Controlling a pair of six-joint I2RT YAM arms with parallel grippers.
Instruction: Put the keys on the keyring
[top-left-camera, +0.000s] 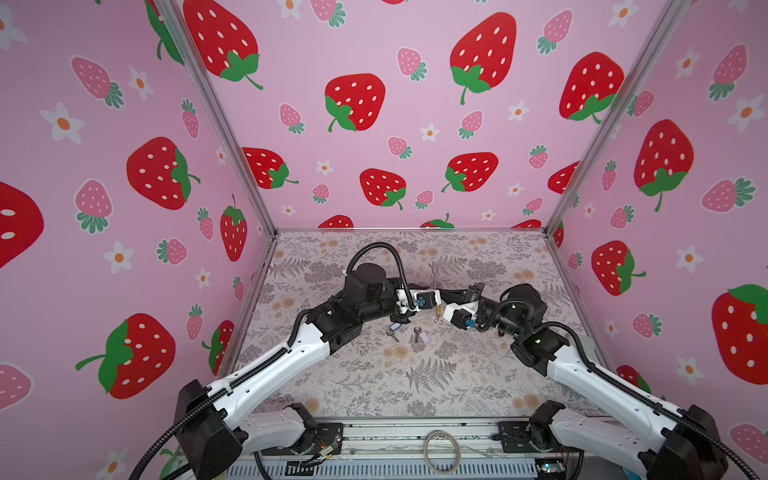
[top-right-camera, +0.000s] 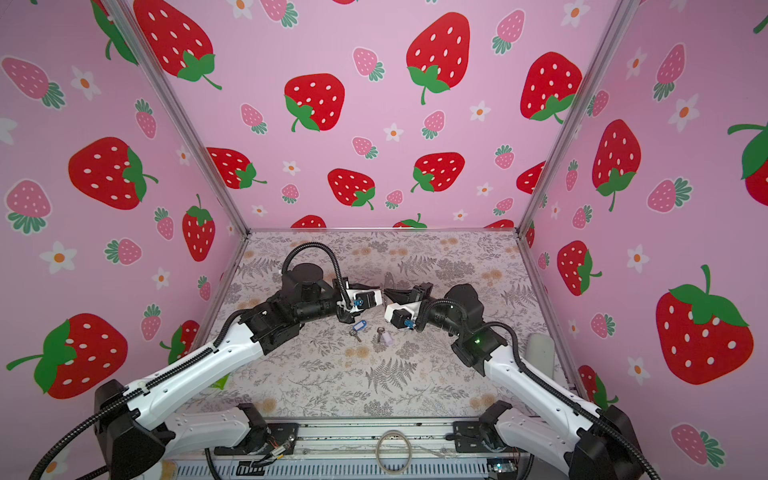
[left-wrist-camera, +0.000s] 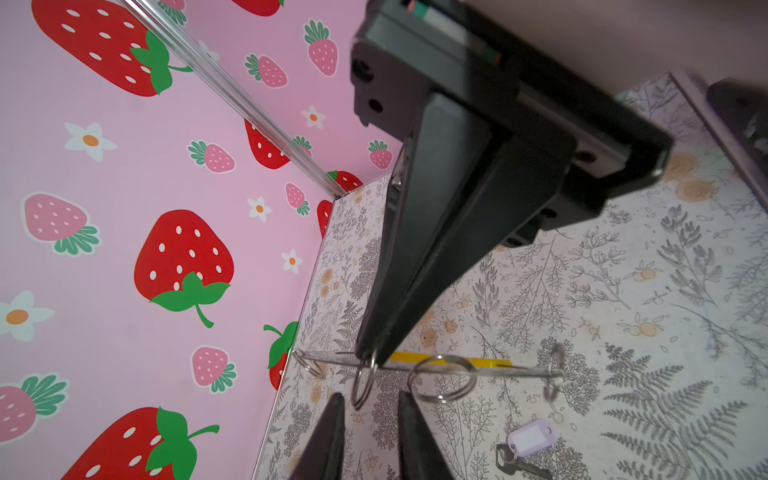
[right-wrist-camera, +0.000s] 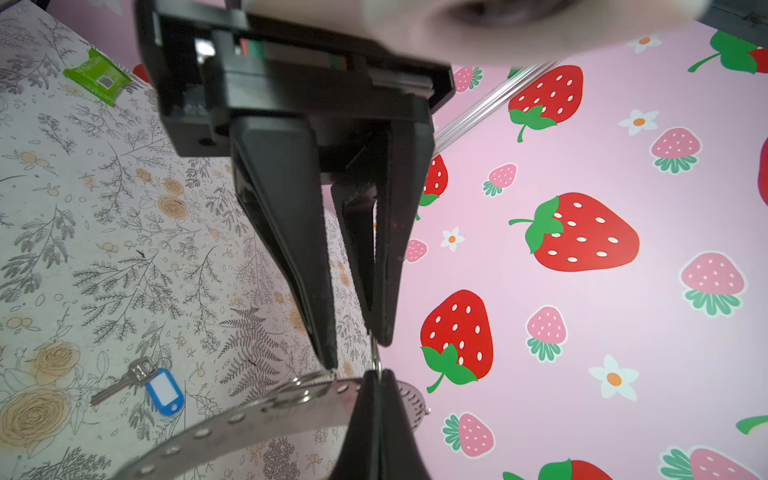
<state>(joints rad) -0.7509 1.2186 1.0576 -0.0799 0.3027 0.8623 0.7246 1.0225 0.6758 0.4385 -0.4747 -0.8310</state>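
- In both top views the blue-tagged key and the lilac-tagged key lie near the bench centre.
- Left wrist: the right gripper is clamped on the keyring, above the bench.
- Right wrist: the left gripper has its jaws apart, tips at the keyring's band.

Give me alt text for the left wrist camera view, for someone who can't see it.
The right gripper is shut on the thin keyring, seen edge-on with its yellow section and small metal loops dangling. The left gripper has its fingertips apart beside one loop; a lilac-tagged key lies on the floral table.
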